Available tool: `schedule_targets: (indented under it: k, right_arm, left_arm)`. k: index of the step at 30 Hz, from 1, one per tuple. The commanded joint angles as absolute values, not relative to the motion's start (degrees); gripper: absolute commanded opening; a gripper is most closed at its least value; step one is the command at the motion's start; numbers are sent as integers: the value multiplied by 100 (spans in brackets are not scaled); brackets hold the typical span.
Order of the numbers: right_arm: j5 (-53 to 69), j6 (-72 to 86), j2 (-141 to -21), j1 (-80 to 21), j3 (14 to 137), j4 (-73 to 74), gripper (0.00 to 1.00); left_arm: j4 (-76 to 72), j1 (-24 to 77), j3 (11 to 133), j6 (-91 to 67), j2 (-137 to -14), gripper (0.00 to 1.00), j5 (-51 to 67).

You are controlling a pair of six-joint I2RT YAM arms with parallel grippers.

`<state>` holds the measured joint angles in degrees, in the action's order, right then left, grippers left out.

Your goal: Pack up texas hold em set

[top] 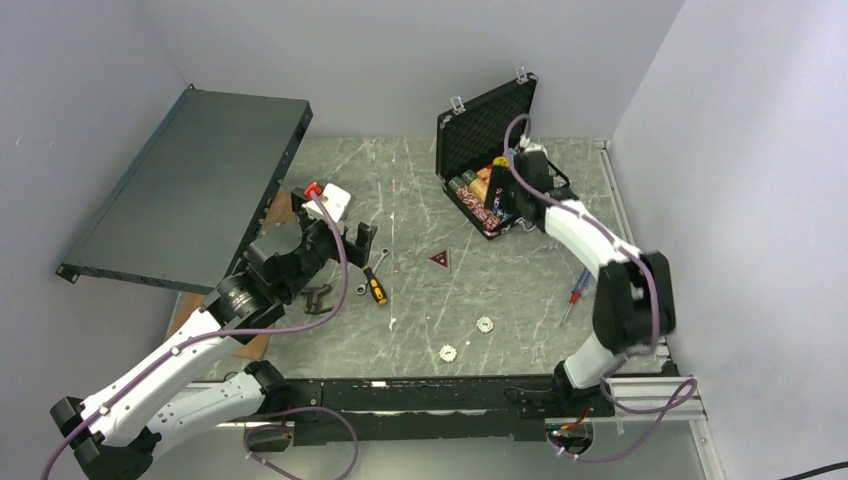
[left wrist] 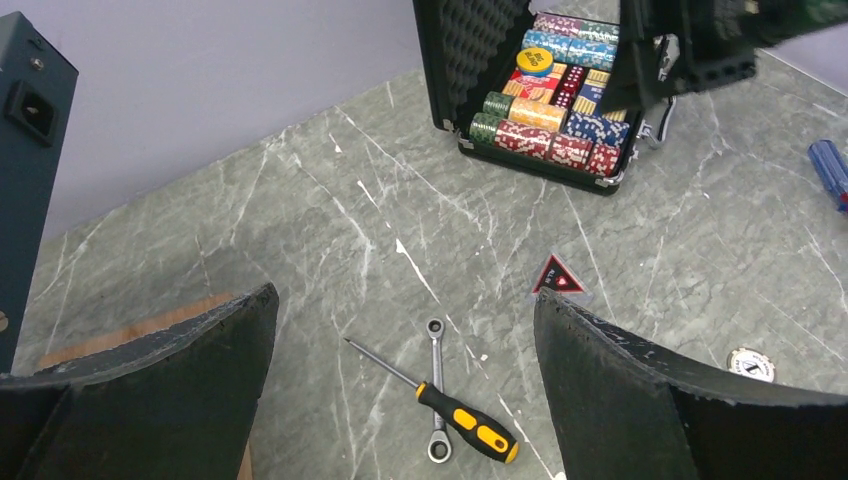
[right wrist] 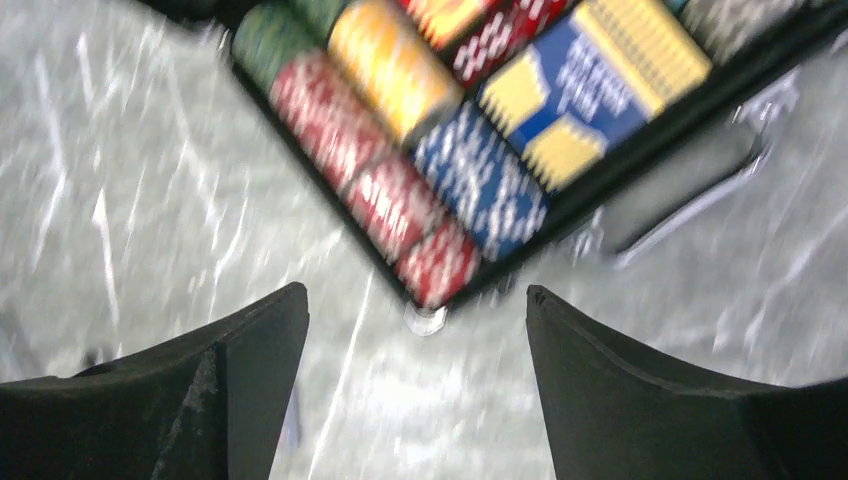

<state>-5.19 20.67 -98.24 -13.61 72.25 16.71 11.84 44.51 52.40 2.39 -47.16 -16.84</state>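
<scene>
The black briefcase [top: 478,128] stands open at the back right, lid upright. Its base holds rows of multicoloured chips [top: 478,203], which also show in the left wrist view [left wrist: 545,135] with a yellow button [left wrist: 535,60]. In the blurred right wrist view I see chips [right wrist: 400,170] and a blue and yellow card deck [right wrist: 580,95]. Two white round buttons [top: 485,324] [top: 447,352] lie on the table. My right gripper [top: 512,207] [right wrist: 415,300] is open and empty over the case's near corner. My left gripper [top: 345,232] [left wrist: 405,300] is open and empty above the table.
A yellow-handled screwdriver [left wrist: 465,425] lies across a wrench [left wrist: 436,385] below my left gripper. A red triangle [top: 440,259] lies mid-table. A blue-handled screwdriver [top: 575,292] lies at the right. A large dark-grey panel [top: 190,185] leans at the left.
</scene>
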Motion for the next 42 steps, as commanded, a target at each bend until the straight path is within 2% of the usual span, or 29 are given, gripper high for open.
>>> schedule_targets:
  k: [1, 10, 19, 26, 29, 35, 42]
  right_arm:
    - [-367, 2431, -8613, -1890, 5935, 1802, 82]
    - [-231, 3464, -7113, -3527, 4453, 3172, 86]
    - [-487, 3945, -7259, -4275, 4103, 3276, 86]
    - [-875, 3472, -8162, -4307, 4555, 1672, 89]
    - [-1229, 3239, -8872, -4305, 5137, 1271, 90]
    - [-1594, 3715, -9650, -4213, 6081, 1670, 95]
    - [-1660, 6358, -10998, -4009, 7990, 3991, 100]
  left_arm:
    - [1071, 4474, 5472, 126, -4720, 99, -1541]
    - [1141, 4474, 5549, 44, -4720, 99, -1350]
    - [1176, 4479, 5570, 40, -4711, 99, -1323]
    - [1157, 4482, 5548, 42, -4711, 99, -1302]
    - [1128, 4474, 5522, 43, -4732, 99, -1350]
    - [1183, 4474, 5545, 42, -4920, 99, -1437]
    - [1134, 4474, 5523, 37, -4827, 99, -1346]
